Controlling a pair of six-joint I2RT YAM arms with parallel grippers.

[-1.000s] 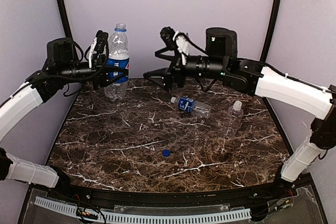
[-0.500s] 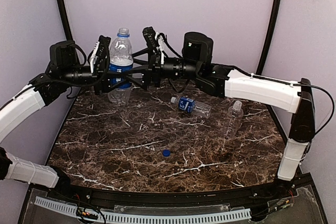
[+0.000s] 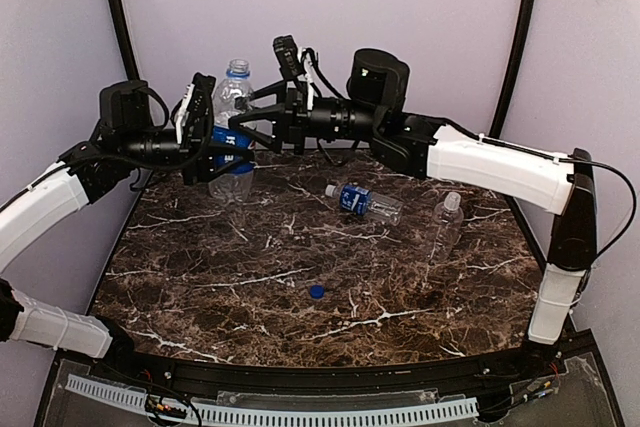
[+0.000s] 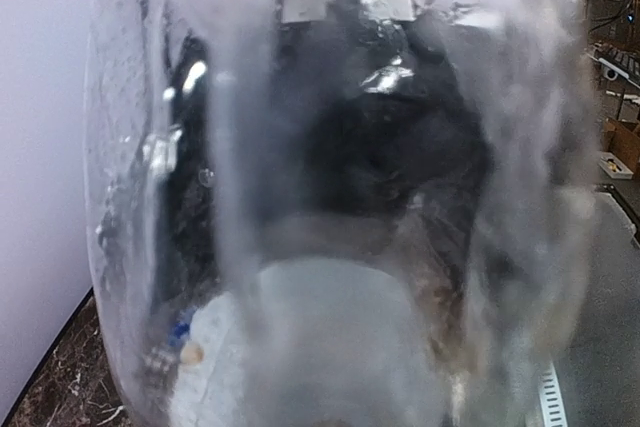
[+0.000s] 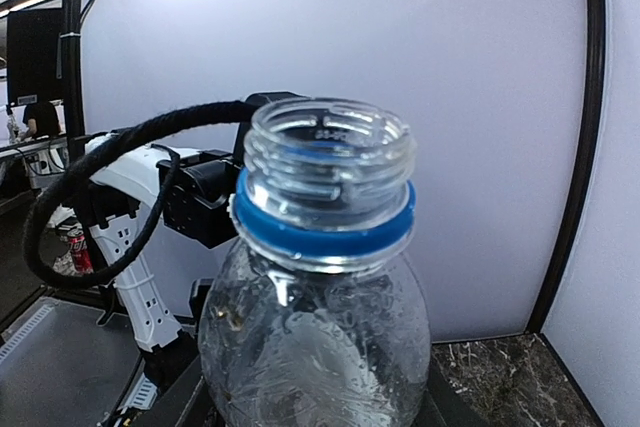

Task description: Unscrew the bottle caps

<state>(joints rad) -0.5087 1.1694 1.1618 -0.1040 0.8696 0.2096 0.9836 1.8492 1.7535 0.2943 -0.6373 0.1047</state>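
**Uncapped bottle gripped by left claw, right claw parted at its shoulder**

The dark marble table (image 3: pixel 200 277) spread beneath both claws. The upright bottle (image 3: pixel 232 97) stood over its far left part. It was clear, beaded with droplets inside, and had a blue label band round its middle. The left claw (image 3: pixel 218 145) was clenched on that band from the bottle's left, and clouded plastic filled its wrist view. The right claw (image 3: pixel 250 119) reached in from the opposite side, jaws parted, with the bottle's upper body between them. Whether they touched the plastic could not be told.

The lying bottle (image 3: pixel 368 204) rested on its side, right of the right claw and nearer the bases. It carried a blue label. The plain bottle (image 3: pixel 446 222) sat further right, well apart from both claws; whether it stood or lay was unclear.

The upright bottle's threaded mouth (image 5: pixel 328 137) was bare, with a blue ring (image 5: pixel 322 232) just under the threads. The lying bottle wore a white cap (image 3: pixel 330 190) on the end nearest the claws, and the plain bottle wore its own (image 3: pixel 452 201). The blue cap (image 3: pixel 316 292) lay alone on the marble, well nearer the bases than either claw
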